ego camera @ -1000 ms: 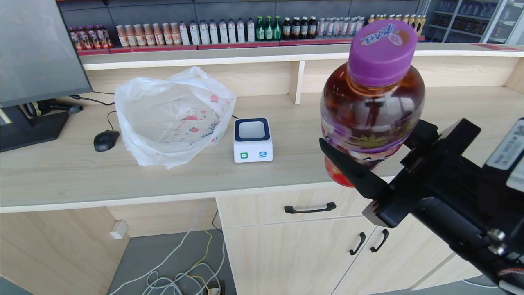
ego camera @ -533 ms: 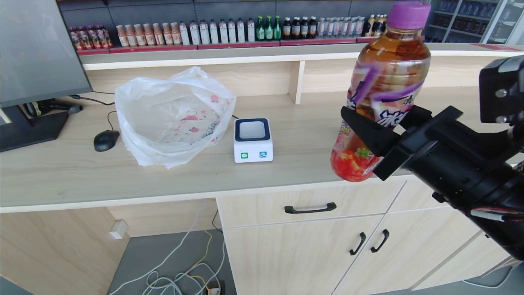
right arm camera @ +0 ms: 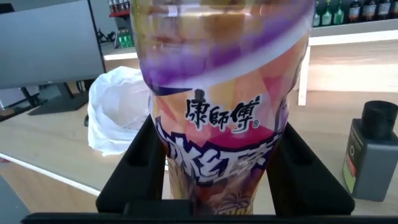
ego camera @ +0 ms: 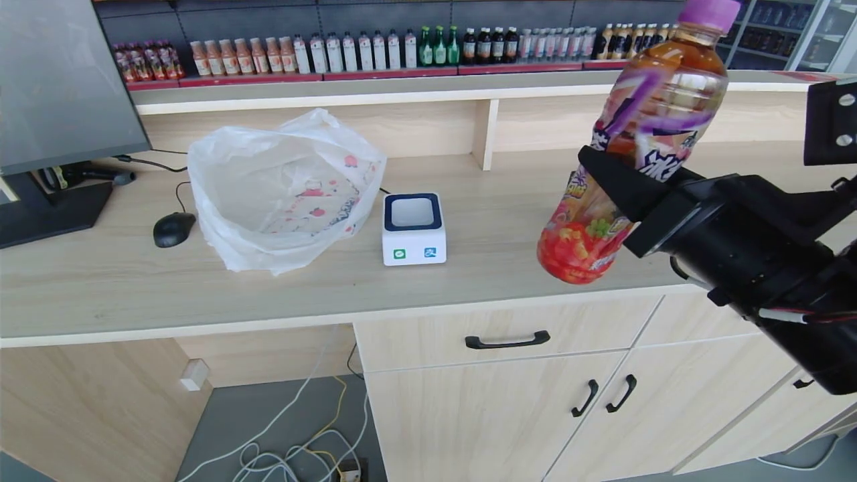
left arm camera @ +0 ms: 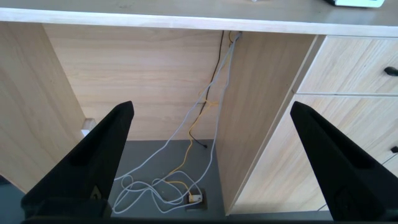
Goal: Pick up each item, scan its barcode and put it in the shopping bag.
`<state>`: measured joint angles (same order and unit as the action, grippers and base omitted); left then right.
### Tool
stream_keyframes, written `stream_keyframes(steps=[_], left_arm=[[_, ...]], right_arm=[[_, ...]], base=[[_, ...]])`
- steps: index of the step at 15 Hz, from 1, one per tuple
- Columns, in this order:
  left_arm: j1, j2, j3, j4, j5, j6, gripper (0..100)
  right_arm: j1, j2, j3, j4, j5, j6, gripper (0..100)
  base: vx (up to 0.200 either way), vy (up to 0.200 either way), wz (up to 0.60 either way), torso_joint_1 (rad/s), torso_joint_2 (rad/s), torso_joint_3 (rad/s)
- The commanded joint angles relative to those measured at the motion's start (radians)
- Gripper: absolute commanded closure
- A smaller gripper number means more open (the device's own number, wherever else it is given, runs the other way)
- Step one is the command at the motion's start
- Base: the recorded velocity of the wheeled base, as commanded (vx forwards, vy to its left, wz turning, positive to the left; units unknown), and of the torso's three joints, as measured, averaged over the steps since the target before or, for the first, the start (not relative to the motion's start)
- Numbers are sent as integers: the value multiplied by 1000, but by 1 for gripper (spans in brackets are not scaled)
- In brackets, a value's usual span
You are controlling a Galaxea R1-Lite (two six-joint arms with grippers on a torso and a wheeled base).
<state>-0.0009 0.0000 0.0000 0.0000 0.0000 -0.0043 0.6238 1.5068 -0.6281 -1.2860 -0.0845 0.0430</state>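
Left wrist view has the left gripper (left arm camera: pixel 211 107) below the front edge of the counter (left arm camera: pixel 155 18), its fingers spread wide with nothing between them and cables (left arm camera: pixel 180 180) on the floor beyond. On the surface, a mouse (ego camera: pixel 173 229) lies near the left end. Beside it the shopping bag (ego camera: pixel 281 194), white with a red printed pattern, stands with its mouth open upward. Just right of it the scanner (ego camera: pixel 413 229) carries a green and a blue logo on its front face. Farther right on the surface stands a grey bottle with a black cap. The bottle (ego camera: pixel 659 87), purple-capped, its label bearing large white characters and fruit pictures, hangs tilted in the air above the counter. It is clamped at mid-body by the right gripper (ego camera: pixel 636 171), whose arm lies off to the right.
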Motion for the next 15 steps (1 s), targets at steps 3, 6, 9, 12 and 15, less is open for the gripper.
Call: stream_keyframes(steps=[3,6,9,12,15], left_arm=[[-1,0,0,0,0,0,0],[1,0,0,0,0,0,0],[-1,0,0,0,0,0,0],[-1,0,0,0,0,0,0],[1,0,0,0,0,0,0]], right_arm=[[-30,4,25,-32,2,6,100],[-30,-16,61,-59,9,8,100],[-30,0,45,-62,9,11,100],[-32,3,65,-69,9,14,100],[-65,59,-13,-75,9,14,100]], base=[[0,0,0,0,0,0],[0,0,0,0,0,0],[0,0,0,0,0,0],[0,0,0,0,0,0],[0,0,0,0,0,0]])
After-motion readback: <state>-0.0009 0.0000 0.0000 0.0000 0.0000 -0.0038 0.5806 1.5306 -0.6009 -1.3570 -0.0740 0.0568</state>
